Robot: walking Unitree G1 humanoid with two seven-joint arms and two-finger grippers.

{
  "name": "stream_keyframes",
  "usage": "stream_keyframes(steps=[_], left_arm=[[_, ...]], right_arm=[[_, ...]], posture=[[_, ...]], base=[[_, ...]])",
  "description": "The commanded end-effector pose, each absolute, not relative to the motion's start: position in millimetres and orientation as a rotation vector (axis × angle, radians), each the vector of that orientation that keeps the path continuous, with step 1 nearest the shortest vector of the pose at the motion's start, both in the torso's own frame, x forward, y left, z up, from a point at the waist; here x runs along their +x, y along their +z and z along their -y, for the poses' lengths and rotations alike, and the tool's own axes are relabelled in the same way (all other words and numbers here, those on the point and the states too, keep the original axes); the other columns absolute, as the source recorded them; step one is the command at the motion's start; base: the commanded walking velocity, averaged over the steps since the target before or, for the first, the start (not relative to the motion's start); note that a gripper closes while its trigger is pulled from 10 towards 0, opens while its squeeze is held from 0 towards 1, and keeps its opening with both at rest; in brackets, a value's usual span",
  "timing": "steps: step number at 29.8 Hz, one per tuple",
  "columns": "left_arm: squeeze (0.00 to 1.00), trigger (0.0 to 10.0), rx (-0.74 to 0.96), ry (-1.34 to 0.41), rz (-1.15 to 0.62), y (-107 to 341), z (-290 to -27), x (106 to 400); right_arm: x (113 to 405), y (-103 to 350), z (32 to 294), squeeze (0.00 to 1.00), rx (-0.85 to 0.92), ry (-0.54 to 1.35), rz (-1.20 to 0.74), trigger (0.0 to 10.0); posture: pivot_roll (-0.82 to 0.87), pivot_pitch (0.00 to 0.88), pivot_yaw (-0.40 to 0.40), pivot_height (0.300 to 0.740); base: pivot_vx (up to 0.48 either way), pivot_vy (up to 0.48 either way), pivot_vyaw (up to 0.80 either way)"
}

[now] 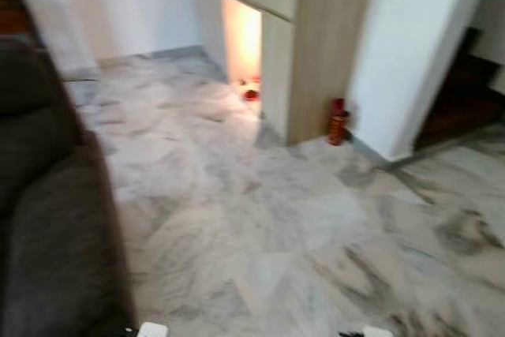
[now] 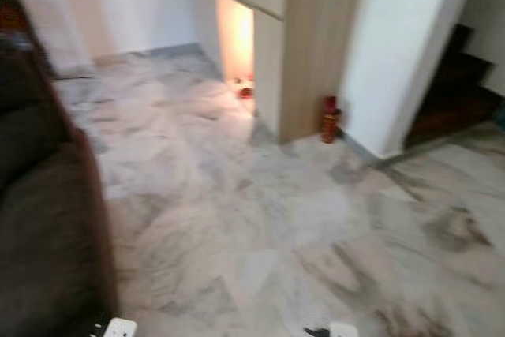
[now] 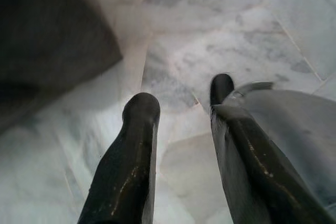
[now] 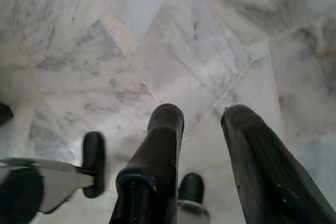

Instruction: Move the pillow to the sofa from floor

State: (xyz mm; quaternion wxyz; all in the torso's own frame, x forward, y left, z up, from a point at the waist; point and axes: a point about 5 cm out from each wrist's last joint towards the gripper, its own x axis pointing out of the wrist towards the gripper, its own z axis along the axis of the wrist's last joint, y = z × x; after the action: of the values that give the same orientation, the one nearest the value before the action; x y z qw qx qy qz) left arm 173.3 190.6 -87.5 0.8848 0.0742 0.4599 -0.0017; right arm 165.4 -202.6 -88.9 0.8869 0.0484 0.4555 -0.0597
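The dark brown sofa (image 1: pixel 55 226) runs along the left side of the blurred eye views, and its dark side (image 3: pixel 47 35) also appears in the left wrist view. My left gripper (image 3: pixel 181 98) hangs low over the marble floor beside the sofa, open, with nothing between its fingers. My right gripper (image 4: pixel 203 116) also points down at bare marble tiles, open and holding nothing.
Grey-veined marble floor (image 1: pixel 268 219) stretches ahead. A wooden cabinet (image 1: pixel 316 45) with a lit niche stands at the back, with a small red canister (image 1: pixel 338 122) at its foot. A white wall and dark stairs (image 1: pixel 461 100) are on the right.
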Motion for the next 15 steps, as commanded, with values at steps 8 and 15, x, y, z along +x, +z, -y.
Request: stream_keyframes(steps=[8,15], left_arm=[[0.00,10.0,-0.054,0.162,-0.961,-86.2,-213.2,168.8],[0.00,10.0,-0.047,0.148,-0.960,-86.7,-211.1,168.4]], right_arm=[[187.8,-82.6,177.1,0.00,0.058,0.062,-0.953,10.0],[186.9,-82.9,177.5,0.00,0.044,0.077,-0.959,10.0]], posture=[[0.09,0.082,0.016,0.740],[0.09,0.068,0.009,0.740]], base=[[0.000,0.000,0.80],[0.000,0.000,0.80]])
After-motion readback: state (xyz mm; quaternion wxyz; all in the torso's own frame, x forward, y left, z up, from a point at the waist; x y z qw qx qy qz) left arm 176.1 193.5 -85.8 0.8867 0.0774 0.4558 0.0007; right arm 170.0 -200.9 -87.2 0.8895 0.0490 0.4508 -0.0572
